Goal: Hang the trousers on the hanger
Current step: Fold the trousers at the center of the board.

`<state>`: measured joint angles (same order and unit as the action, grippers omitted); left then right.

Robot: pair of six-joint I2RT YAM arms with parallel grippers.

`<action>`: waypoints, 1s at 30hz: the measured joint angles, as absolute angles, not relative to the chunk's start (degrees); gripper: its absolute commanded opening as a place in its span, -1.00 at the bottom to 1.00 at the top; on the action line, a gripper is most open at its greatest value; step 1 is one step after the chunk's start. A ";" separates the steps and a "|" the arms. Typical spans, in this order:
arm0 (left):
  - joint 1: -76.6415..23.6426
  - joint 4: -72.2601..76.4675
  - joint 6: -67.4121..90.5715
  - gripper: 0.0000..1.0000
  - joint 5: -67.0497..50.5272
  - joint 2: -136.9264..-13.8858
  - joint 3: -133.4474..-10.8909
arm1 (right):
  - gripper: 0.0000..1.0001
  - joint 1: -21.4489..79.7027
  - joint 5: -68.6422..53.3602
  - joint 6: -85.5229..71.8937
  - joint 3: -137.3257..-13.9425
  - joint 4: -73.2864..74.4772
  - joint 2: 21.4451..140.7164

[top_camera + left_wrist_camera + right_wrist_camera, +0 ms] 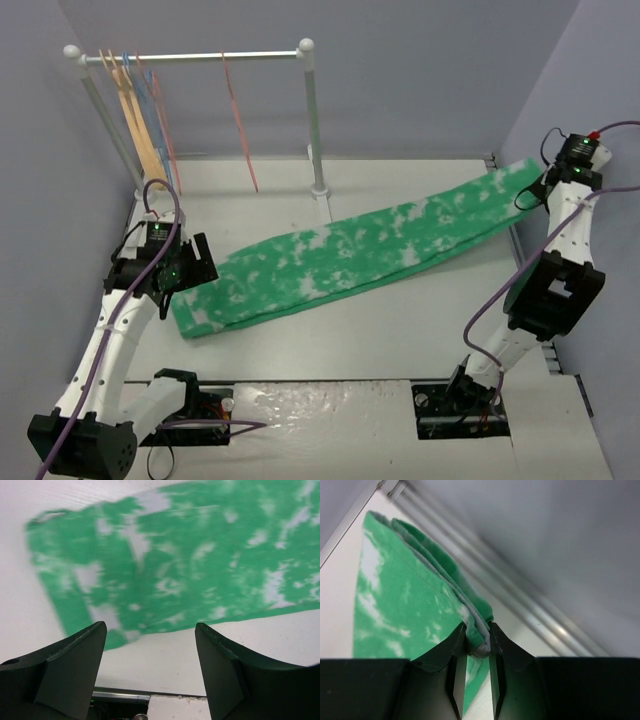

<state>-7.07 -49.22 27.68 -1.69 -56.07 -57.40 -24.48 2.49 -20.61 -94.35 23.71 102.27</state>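
Trousers point(350, 255) span the table point(420, 330) before the rack point(312, 120); right gripper point(479, 636) pinches them, left gripper point(150, 626) gapes.

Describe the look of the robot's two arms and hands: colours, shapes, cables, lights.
The left arm and right arm have white links and black blocky joints, each trailing a purple cable. A green light glows at the left wrist. The left hand and right hand have dark wedge-shaped fingers.

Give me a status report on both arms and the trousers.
Left gripper by trousers, left end, jaws open. Right gripper, jaws shut on far end. Hanger on rail, untouched.
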 measured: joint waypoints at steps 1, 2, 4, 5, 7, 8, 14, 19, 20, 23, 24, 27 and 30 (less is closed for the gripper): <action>-7.07 -49.19 27.72 0.38 -1.88 -56.16 -57.57 | -1.00 -26.10 3.50 -20.03 -96.36 24.39 102.09; -7.07 -49.18 27.76 0.37 -2.04 -56.26 -57.61 | -1.00 -27.09 4.30 -19.47 -97.93 25.06 101.88; -7.07 -49.20 27.91 0.38 -2.36 -56.47 -57.63 | -1.00 -28.10 5.39 -18.79 -100.32 26.09 101.44; -7.07 -49.19 28.01 0.37 -2.58 -56.59 -57.63 | -1.00 -28.07 5.37 -18.35 -100.85 26.32 101.16; -7.07 -49.17 28.36 0.37 -3.01 -56.79 -57.63 | -1.00 -27.52 4.48 -16.95 -101.68 26.65 100.39; -7.07 -49.17 28.58 0.37 -3.17 -56.87 -57.63 | -1.00 -26.87 3.71 -16.17 -101.69 26.83 99.96; -7.07 -49.16 29.05 0.38 -4.03 -57.01 -57.63 | -1.00 -16.07 1.00 -12.41 -96.86 26.37 95.67; -7.07 -50.69 28.94 0.37 -4.06 -57.24 -59.37 | -1.00 -2.55 0.12 -12.23 -88.29 25.10 90.07; -7.07 -51.05 28.93 0.37 -4.04 -57.25 -60.04 | -1.00 0.48 0.10 -12.47 -86.84 25.10 88.96; -7.07 -52.23 28.94 0.38 -4.05 -57.22 -62.33 | -1.00 10.30 0.67 -14.18 -83.77 23.81 85.94; -7.07 -52.77 28.97 0.38 -4.10 -57.21 -63.28 | -1.00 13.78 1.06 -15.11 -83.13 23.40 85.03; -7.07 -53.79 29.14 0.38 -4.58 -57.10 -65.89 | -1.00 22.88 1.87 -17.36 -82.70 22.14 83.50; -7.07 -54.08 29.89 0.38 -5.93 -56.83 -67.68 | -1.00 30.72 3.37 -19.39 -82.70 20.02 83.36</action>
<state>-7.07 -54.08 29.89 -5.93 -56.83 -67.68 30.72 3.37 -19.39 -82.70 20.02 83.36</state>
